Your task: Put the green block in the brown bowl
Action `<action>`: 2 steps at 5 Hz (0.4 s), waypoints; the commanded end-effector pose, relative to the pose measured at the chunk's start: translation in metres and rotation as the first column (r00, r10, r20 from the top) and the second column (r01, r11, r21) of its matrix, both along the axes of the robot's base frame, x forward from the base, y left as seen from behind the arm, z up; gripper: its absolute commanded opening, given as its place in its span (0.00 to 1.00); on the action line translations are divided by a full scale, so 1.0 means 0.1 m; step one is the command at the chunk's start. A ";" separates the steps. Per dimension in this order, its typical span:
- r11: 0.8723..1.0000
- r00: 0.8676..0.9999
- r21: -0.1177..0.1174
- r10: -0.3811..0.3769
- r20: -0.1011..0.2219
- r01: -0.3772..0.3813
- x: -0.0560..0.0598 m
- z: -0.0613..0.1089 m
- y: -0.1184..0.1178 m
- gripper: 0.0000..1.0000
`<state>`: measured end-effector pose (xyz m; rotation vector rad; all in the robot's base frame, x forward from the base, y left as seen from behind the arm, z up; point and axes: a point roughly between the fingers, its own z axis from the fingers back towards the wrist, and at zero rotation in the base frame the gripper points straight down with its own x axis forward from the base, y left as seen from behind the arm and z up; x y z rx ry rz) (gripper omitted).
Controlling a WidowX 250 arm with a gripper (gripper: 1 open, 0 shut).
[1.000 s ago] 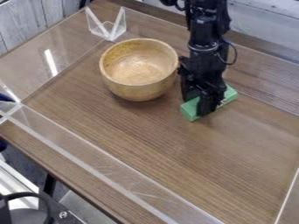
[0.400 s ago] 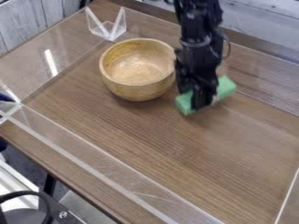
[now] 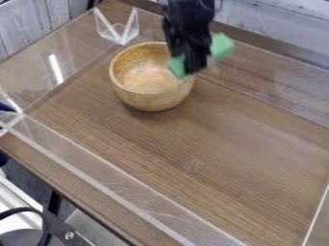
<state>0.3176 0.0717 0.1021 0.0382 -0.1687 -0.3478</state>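
Gripping green block [image 3: 206, 53] crosswise, black gripper [image 3: 190, 60] above brown bowl [image 3: 144, 88] rim.

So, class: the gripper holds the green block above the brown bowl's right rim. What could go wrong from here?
1. The green block sticks out to the right of the gripper, over the brown bowl's rim; released now, it may strike the rim and fall onto the table.
2. Only the middle looks pinched, so the block could swivel or slip out.
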 end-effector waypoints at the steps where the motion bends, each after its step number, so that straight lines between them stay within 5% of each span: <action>1: 0.998 0.999 0.060 0.008 0.039 -0.010 0.21 0.09 0.05 0.00; 2: 0.994 1.000 0.103 0.023 0.003 -0.024 0.27 -0.06 0.11 0.00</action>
